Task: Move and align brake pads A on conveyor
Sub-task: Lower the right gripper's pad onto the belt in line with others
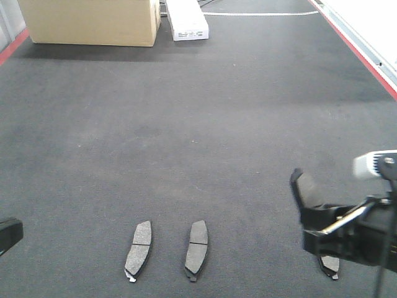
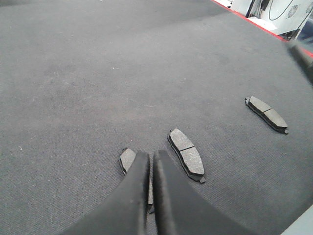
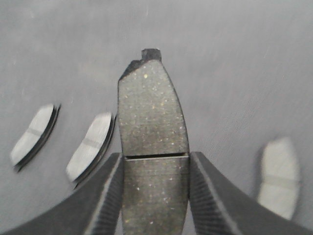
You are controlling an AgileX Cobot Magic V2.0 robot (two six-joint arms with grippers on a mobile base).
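Right gripper has a pad pinched between its fingers, the held brake pad gripped across its lower half with the centre groove just at the fingertips and the tabbed end sticking out toward twelve o'clock; from the front view it rides above the conveyor, not yet set down. Two pads lie side by side at the near edge, the left pad and the middle pad, both long-axis toward twelve; a fourth pad peeks out under the right arm at five o'clock. Left gripper has its fingers pressed together on nothing, hovering well to the left of the left pad.

To do this well, I'd say lower the held pad into the gap between the middle pad and the fourth one, long axis matching the row, near ends level; release only once it sits flat.

Room is generous: open belt toward twelve, the cardboard box and white carton far off at eleven and twelve, the red edge strip well away at two; the fourth pad under the arm is the one thing to mind.
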